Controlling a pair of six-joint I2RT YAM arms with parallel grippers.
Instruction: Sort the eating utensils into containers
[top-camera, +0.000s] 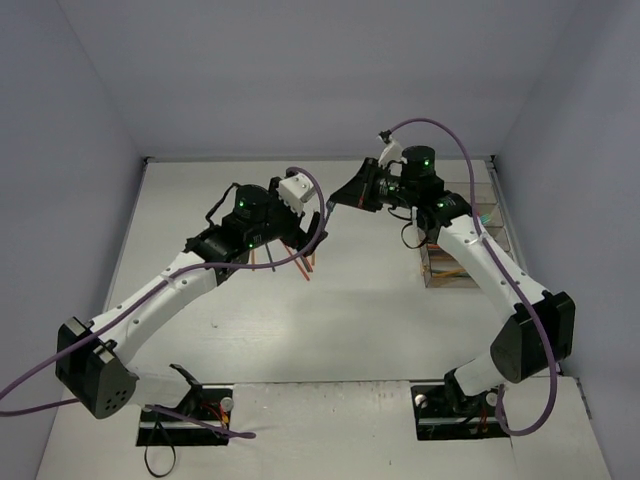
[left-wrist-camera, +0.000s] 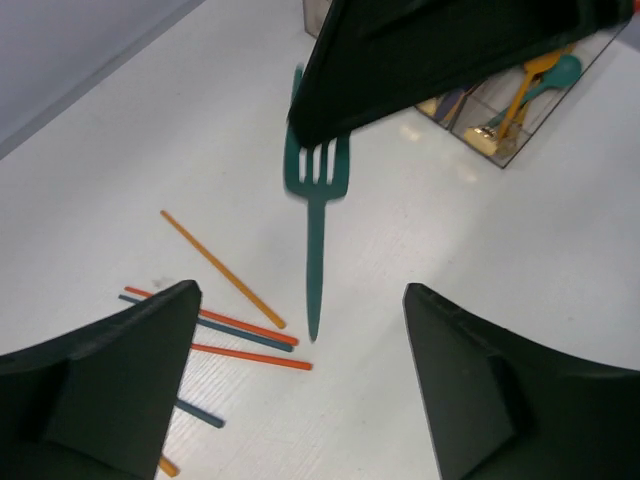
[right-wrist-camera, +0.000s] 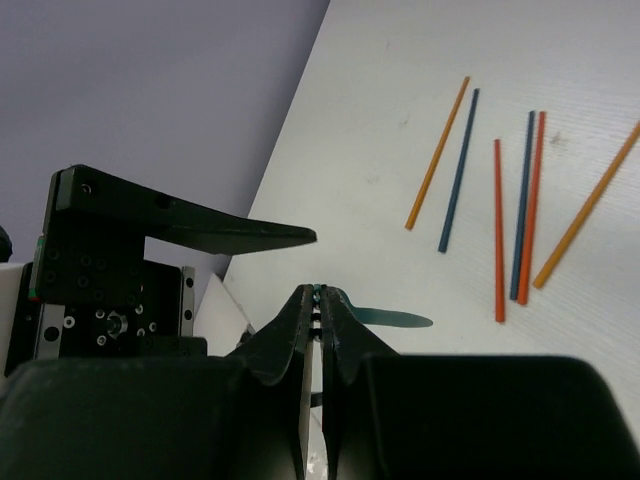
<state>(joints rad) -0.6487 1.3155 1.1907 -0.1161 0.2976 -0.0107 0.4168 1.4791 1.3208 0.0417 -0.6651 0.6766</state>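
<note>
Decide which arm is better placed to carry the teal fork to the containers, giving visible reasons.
Right. The right gripper is shut on the teal fork, and the containers lie on its side. The left gripper is open, holds nothing, and is farther from them.

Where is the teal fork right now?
Left wrist view, centre: the teal fork is clamped by its tine end in the right gripper, just right of the loose chopsticks.

left white-and-black arm (top-camera: 160, 295): stretching forward toward the middle
left black gripper (left-wrist-camera: 301, 288): holding its fingers wide apart
right white-and-black arm (top-camera: 490, 265): bending inward
right black gripper (right-wrist-camera: 318, 292): pinching a teal plastic fork (right-wrist-camera: 385, 318)
</note>
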